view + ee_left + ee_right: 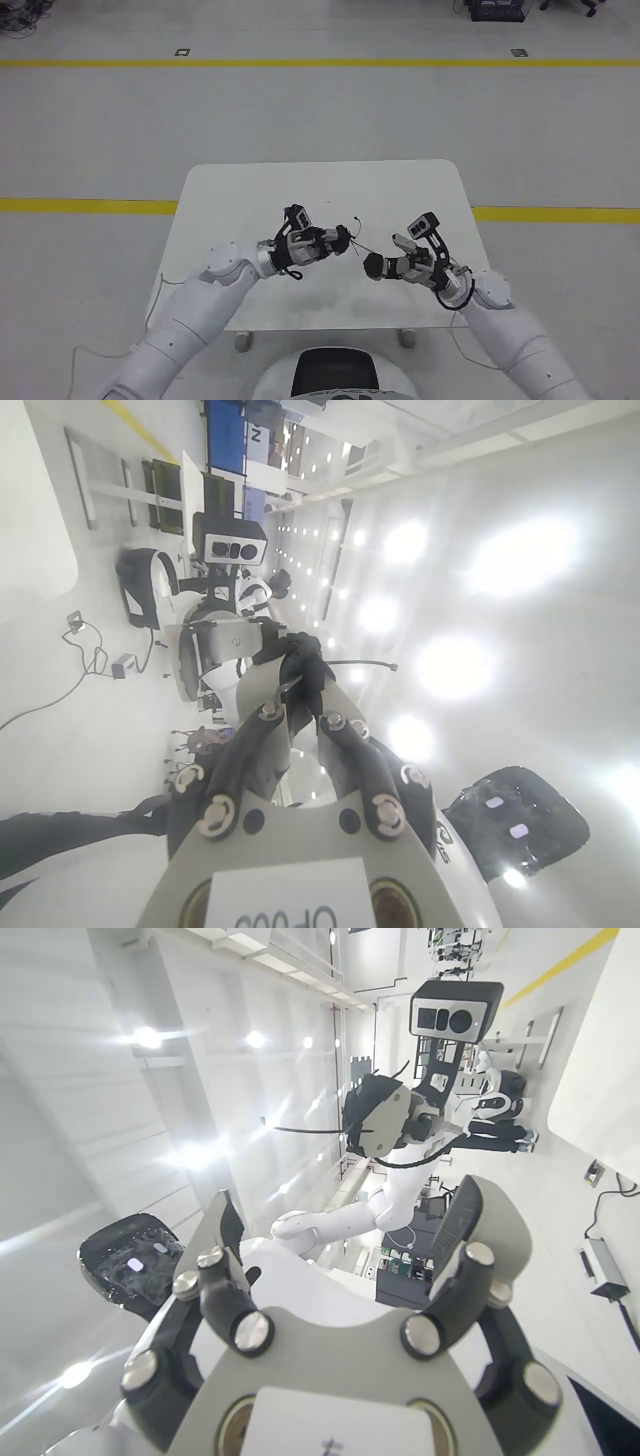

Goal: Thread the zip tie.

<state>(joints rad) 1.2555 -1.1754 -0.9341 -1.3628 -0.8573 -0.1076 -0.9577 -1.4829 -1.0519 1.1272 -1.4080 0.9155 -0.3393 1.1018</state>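
- The white rectangular table (300, 190) lies below both my arms. Both grippers hang above its near half, facing each other, and nothing of the task rests on it.
- My left gripper (340, 240) is clamped tight on the thin black plastic zip tie (365, 249). In the left wrist view its fingers (327, 700) meet with no gap between them.
- My right gripper (375, 266) sits just beside the left one, nearer my body, with its jaws spread wide and nothing between them. In the right wrist view its ribbed pads (457, 1218) stand far apart.
- The coming move turns on how the strap lies. Its long axis runs out of my left jaws across the gap towards my right gripper. So the free part lies ahead of my open right jaws, and the right arm is the one to take it. I judge the right jaws need lining up with that axis before they close.
- The top view shows the strap as a hairline reaching close to my right gripper — whether it touches, I cannot tell.
- The right wrist view shows the zip tie (305, 1130) sticking out sideways from my left gripper (360, 1120).
- The left wrist view shows the zip tie (360, 662) ending in a small knob — head or tail, I cannot tell.
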